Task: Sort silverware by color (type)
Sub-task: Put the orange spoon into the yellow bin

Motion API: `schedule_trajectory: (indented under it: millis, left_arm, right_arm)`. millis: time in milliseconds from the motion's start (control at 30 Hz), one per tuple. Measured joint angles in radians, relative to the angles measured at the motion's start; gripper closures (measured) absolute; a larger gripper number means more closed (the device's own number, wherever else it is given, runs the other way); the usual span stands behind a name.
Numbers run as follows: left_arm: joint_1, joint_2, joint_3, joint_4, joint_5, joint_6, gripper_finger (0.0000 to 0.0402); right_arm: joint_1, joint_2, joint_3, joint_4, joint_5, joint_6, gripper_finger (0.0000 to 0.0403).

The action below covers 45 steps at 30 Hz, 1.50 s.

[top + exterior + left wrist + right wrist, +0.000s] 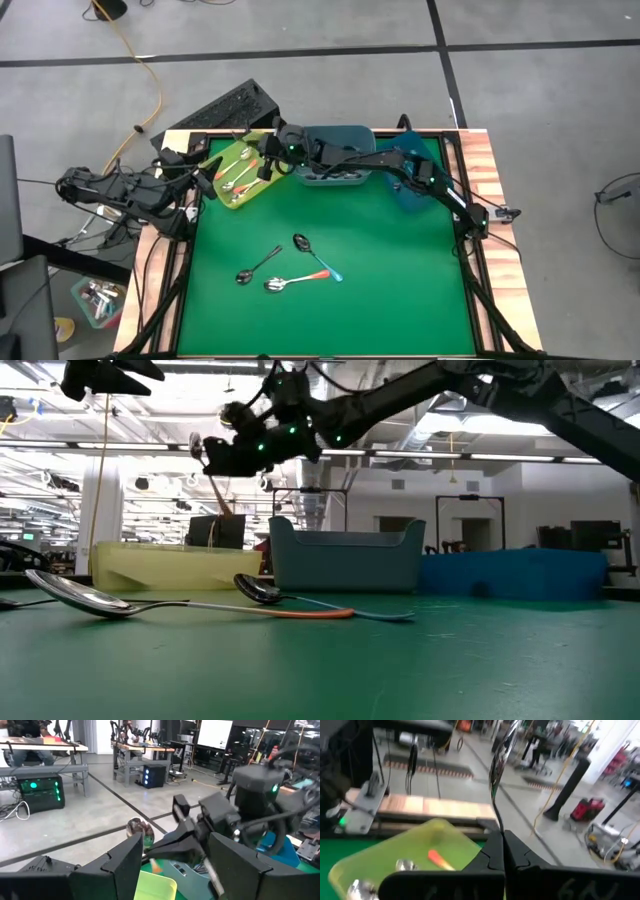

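Right fingers (502, 851) pinching slim shiny metal spoon (499, 765), above yellow plastic bin (415, 845)

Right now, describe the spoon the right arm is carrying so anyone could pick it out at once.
Start at the yellow-green bin at the far left corner of the green mat. Above it hangs the right tool, shut on a shiny metal spoon. Unlike the spoons lying in bins or on the mat, this one is in the air, bowl up.
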Motion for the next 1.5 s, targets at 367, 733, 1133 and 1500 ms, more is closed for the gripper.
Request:
schedule_trajectory:
  millis: [367, 733, 1133, 1500]
  left_arm:
    - [0.001, -0.001, 0.000, 0.000, -0.002, -0.011, 0.0187]
    - [0.001, -0.001, 0.000, -0.016, 0.008, -0.026, 0.0187]
    - [0.003, -0.001, 0.000, -0.017, -0.015, -0.030, 0.0187]
    - [0.003, -0.001, 0.000, -0.018, -0.043, -0.041, 0.0187]
  right_arm:
    - [-0.006, 0.054, 0.001, 0.019, -0.002, 0.055, 0.0402]
    - [-0.005, 0.109, 0.052, 0.059, -0.034, 0.096, 0.0402]
    - [0.006, 0.183, 0.214, 0.001, -0.060, -0.024, 0.0402]
    - [0.005, 0.204, 0.210, -0.052, -0.085, -0.018, 0.0402]
